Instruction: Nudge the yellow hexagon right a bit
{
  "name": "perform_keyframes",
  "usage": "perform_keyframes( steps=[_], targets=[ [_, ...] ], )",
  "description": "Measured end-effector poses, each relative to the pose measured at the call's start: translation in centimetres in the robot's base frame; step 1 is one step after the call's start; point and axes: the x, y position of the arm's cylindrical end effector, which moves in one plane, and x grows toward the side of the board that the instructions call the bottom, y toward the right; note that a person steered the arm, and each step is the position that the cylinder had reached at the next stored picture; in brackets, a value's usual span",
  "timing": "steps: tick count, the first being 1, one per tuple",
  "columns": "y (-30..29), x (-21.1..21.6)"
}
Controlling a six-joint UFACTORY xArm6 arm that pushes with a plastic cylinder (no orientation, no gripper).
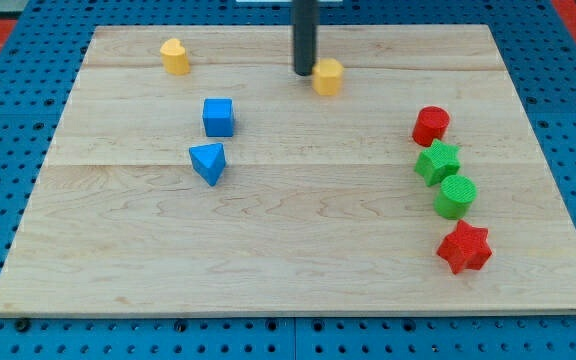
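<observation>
The yellow hexagon (pixel 328 76) sits near the view's top, a little right of the board's centre line. My tip (pixel 304 72) stands on the board right at the hexagon's left side, touching it or nearly so. The dark rod rises straight up from there out of the view's top. A second yellow block, rounded in shape (pixel 174 56), sits at the view's top left, well away from the tip.
A blue cube (pixel 218 116) and a blue triangular block (pixel 209 162) sit left of centre. At the right, a red cylinder (pixel 430 125), green star (pixel 437 161), green cylinder (pixel 456 196) and red star (pixel 464 248) form a column. The wooden board (pixel 288 260) lies on blue pegboard.
</observation>
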Motion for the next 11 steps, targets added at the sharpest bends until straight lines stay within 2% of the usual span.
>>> perform_keyframes(
  steps=[2, 3, 5, 8, 11],
  targets=[
    [8.4, 4.3],
    [8.5, 4.3],
    [7.7, 7.6],
    [8.3, 6.8],
    [9.5, 2.1]
  ],
)
